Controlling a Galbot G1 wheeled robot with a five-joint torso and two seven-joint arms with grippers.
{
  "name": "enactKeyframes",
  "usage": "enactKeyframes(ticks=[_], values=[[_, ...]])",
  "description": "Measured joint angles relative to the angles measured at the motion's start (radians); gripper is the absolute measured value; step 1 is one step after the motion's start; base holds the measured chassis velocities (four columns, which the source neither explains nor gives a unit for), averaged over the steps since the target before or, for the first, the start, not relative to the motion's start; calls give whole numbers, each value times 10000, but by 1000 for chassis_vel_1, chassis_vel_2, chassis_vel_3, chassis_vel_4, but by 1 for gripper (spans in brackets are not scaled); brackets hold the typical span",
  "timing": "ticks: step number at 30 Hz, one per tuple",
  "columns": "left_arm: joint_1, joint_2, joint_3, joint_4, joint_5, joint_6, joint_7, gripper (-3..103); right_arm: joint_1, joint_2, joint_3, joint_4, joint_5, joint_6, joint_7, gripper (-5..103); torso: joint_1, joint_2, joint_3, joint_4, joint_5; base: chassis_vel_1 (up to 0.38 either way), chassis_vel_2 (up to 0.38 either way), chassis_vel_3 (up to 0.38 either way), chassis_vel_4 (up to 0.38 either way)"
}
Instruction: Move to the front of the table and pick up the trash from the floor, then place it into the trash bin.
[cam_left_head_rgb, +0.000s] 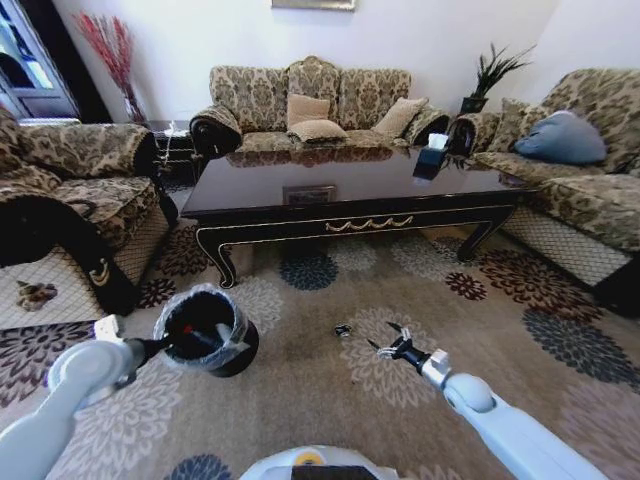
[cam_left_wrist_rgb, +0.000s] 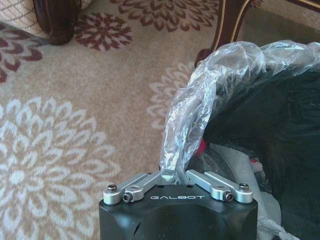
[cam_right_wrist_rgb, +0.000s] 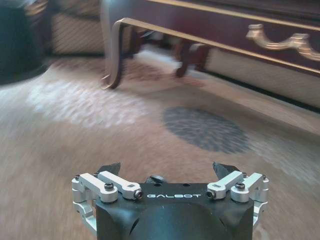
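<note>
Left gripper (cam_left_head_rgb: 168, 345) clenched on the trash bin (cam_left_head_rgb: 205, 330) liner at its left rim; bin may tip if pulled. Right gripper (cam_left_head_rgb: 390, 346) released, low over carpet just right of a dark scrap (cam_left_head_rgb: 343, 330), near the table (cam_left_head_rgb: 350, 195)

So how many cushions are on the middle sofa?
3: a square tan cushion upright against the backrest, a flatter one lying on the seat before it, and a third leaning toward the sofa's right arm. Others may be hidden.
</note>
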Motion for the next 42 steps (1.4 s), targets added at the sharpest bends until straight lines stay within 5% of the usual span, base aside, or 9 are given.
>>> enactKeyframes(ticks=[4, 20, 24, 42], values=[[444, -241, -244, -509, 29, 0, -199, 0, 1442, 288, -945, -1494, -1861, 1056, -928, 100, 1, 0, 0, -5, 0, 0, 0, 0, 0], [1532, -637, -854, -1480, -10, -2, -497, 0, 5011, 2159, -2406, -6288, -4098, 3495, -2186, 100, 1, 0, 0, -1, -3, 0, 0, 0, 0], [1659, -645, -905, -1541, -19, -2, -509, 0, 5658, 3251, -2423, -8044, -5275, 4041, -2364, 100, 1, 0, 1, -5, -1, 0, 0, 0, 0], [990, -542, -590, -1129, -221, -3, -539, 0, 6527, 4467, -2231, -9030, -6915, 3477, -1642, 100, 1, 0, 0, -2, -1, 0, 0, 0, 0]])
